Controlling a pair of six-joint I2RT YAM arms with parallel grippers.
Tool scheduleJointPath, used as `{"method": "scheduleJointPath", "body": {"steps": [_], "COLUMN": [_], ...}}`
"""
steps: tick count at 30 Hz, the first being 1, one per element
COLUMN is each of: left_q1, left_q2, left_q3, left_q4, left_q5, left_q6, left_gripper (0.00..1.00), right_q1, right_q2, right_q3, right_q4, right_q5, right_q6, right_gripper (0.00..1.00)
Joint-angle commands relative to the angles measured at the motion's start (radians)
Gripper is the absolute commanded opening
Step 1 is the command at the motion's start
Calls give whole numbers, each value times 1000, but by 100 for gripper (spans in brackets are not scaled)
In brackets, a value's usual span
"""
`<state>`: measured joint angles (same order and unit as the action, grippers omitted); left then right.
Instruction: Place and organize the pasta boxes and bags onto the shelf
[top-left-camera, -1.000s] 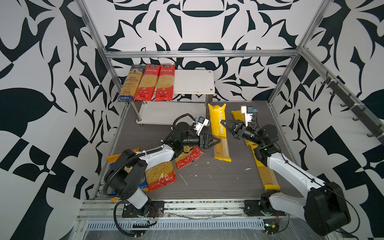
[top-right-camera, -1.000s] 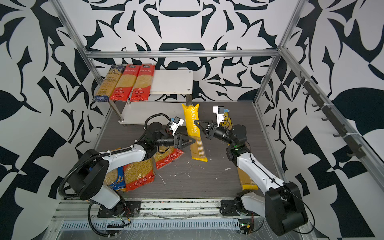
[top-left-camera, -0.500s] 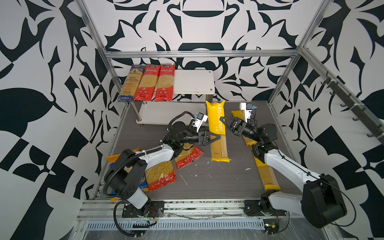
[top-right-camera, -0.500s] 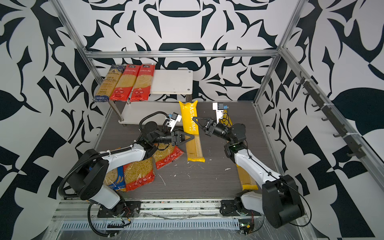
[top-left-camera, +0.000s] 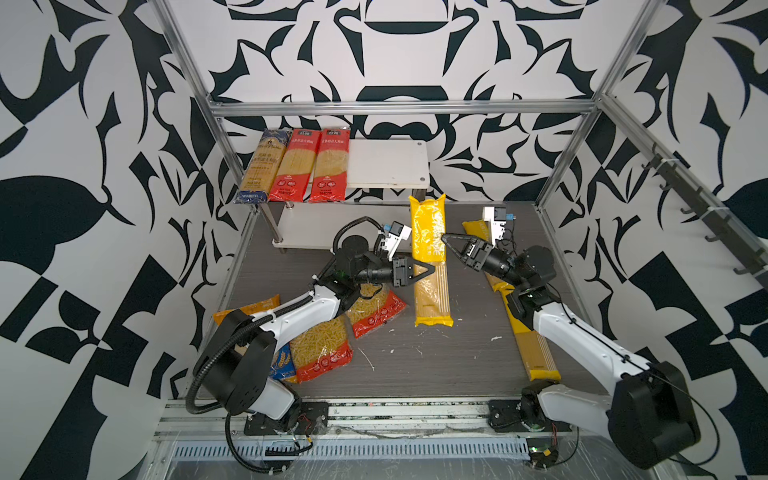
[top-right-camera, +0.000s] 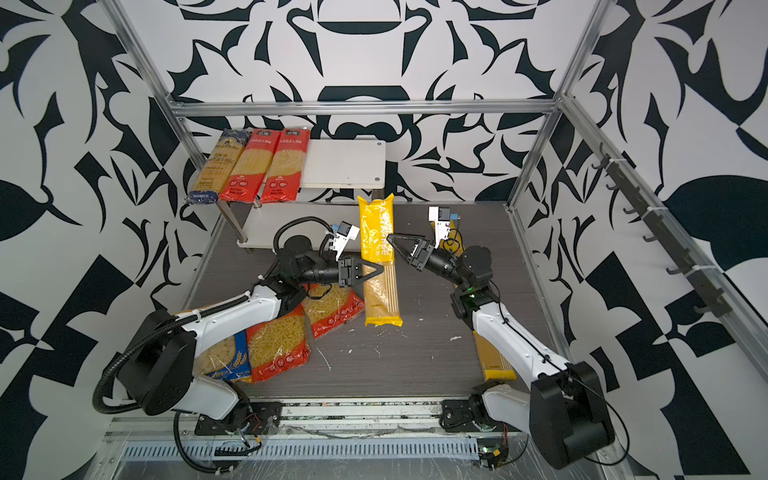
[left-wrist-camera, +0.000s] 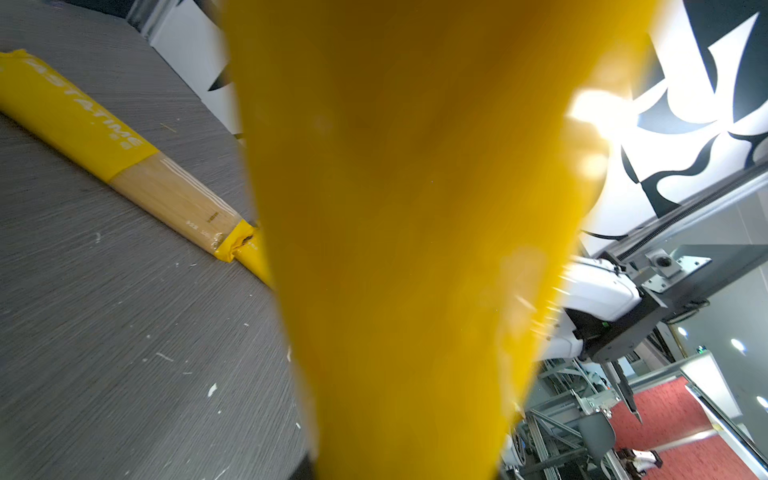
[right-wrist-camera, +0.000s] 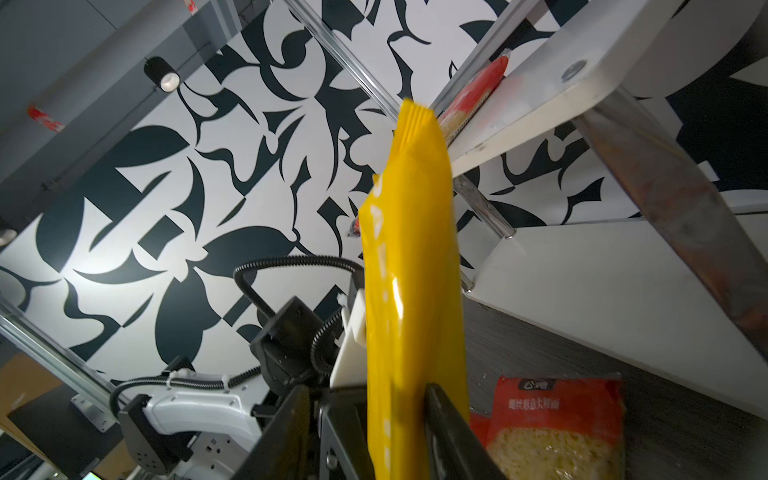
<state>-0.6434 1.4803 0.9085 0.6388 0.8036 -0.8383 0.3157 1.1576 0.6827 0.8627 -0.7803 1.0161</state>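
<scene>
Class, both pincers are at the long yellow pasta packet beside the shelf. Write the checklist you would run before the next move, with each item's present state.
1. Left pincer closed on the long yellow plastic pasta packet: ok, clamped across its middle.
2. Right pincer open: ok, its fingers stand apart around the packet in the right wrist view.
3. Room on the white two-tier shelf: ok, bare top board beside the long dark-blue packet and two long red packets.
4. Packet's upper end clear of the shelf edge: cannot tell.
5. Table cleared: not ok, two more long yellow packets and two short red bags lie on the grey table.
</scene>
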Motion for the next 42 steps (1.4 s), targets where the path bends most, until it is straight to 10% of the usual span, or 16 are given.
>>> {"method": "scheduleJointPath", "body": {"steps": [1, 11, 21, 42], "left_q1": [54, 168, 168, 158], "left_q2": [-91, -52, -20, -24], "left_q3": [112, 290, 365, 382], "left_q4": [-76, -187, -263, -337], "left_q5": [-70, 0, 31, 11], "left_q6": [17, -109, -101, -39], "left_gripper": [14, 16, 16, 16], "right_q1": [9, 121, 193, 30], "right_q2": [-77, -151, -31, -113], "right_q3": [-47, -79, 16, 58], "right_q4": [-116, -402, -320, -474], "right_q5": [8, 83, 75, -76], "right_q6": [-77, -241, -210, -221], "right_gripper": [56, 71, 68, 76]}}
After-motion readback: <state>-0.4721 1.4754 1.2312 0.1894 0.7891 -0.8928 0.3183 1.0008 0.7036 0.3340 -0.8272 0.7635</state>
